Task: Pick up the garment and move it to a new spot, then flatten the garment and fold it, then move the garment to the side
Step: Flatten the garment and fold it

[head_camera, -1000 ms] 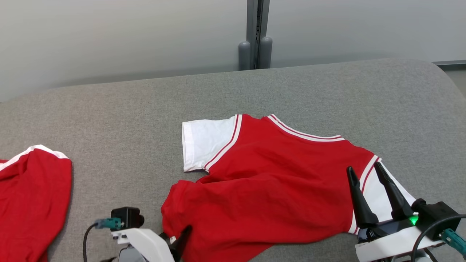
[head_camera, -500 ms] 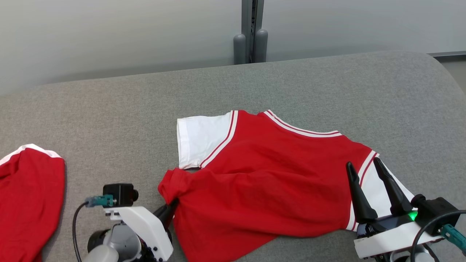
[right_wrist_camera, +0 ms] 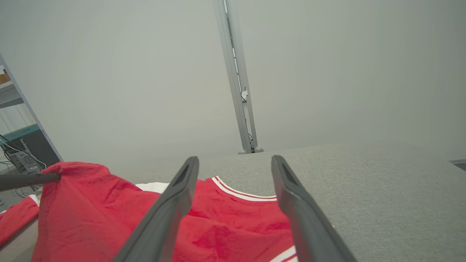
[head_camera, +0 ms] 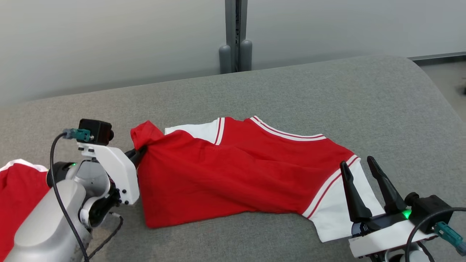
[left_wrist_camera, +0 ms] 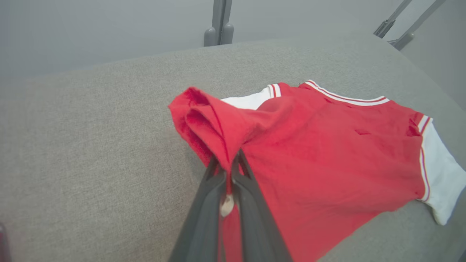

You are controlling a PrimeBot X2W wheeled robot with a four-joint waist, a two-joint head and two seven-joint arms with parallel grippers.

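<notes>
The garment point(head_camera: 225, 174), a red T-shirt with white sleeves and striped trim, lies wrinkled across the middle of the grey padded surface point(head_camera: 327, 91). One red corner is bunched and lifted off that surface; one white sleeve lies toward its near edge.

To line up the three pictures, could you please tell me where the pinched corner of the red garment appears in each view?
Head view: pinched corner, left of centre, in the left claw.
Left wrist view: corner, centre.
Right wrist view: corner, lower left.
Shared landmark: grey post, top centre throughout.
</notes>
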